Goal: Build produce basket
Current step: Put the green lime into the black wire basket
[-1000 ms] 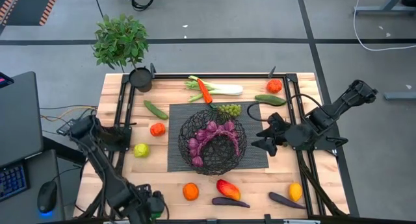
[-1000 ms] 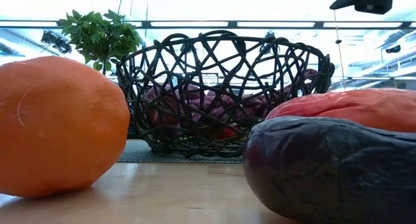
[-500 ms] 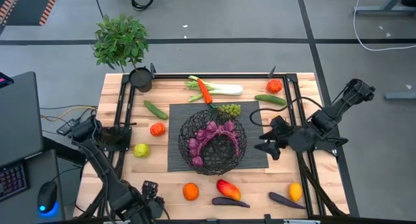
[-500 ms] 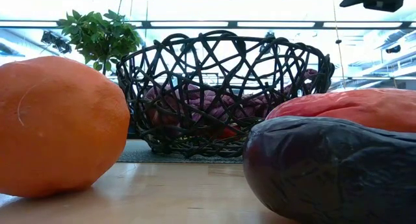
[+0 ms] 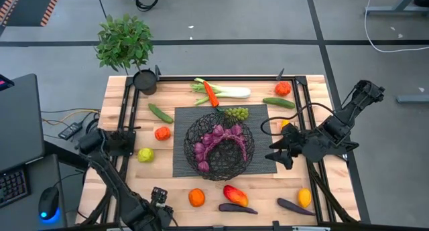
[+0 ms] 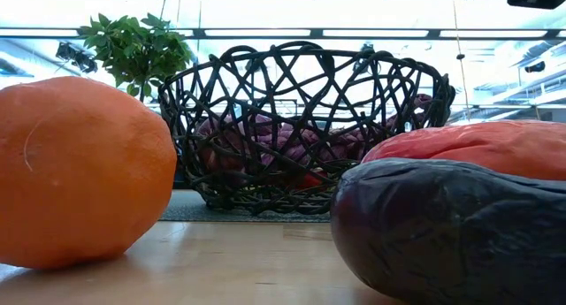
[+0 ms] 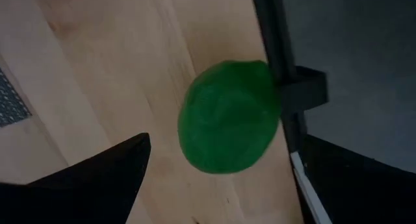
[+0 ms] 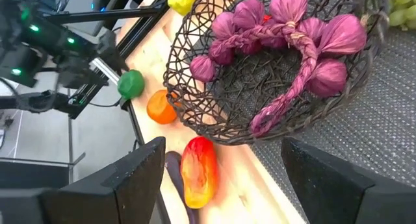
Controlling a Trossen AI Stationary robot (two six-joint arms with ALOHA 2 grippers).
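Note:
The black wire basket [image 5: 220, 150] stands on a grey mat [image 5: 265, 167] at mid-table and holds a braid of purple bulbs [image 8: 286, 36]. Produce lies around it: an orange [image 5: 196, 197], a red-yellow pepper [image 5: 234, 194], an eggplant [image 5: 238, 208], a leek [image 5: 228, 92], grapes [image 5: 236, 113]. My left gripper [image 7: 221, 185] is open near the table's near edge, above a green round fruit [image 7: 227, 117] that lies on the wood beside the black rail. My right gripper [image 5: 279, 148] is open and empty, just right of the basket.
A potted plant [image 5: 125, 43] stands at the far left corner. A black frame rail [image 5: 125, 117] runs along the table's sides. A lemon [image 5: 305, 197] and a second eggplant [image 5: 295, 205] lie at the near right, a cucumber and a tomato [image 5: 282, 88] at the far right.
My right gripper has drifted a little toward the table's near edge and right, staying open beside the basket. My left gripper has shifted slightly toward the table's right and far side along the near edge. No produce has moved.

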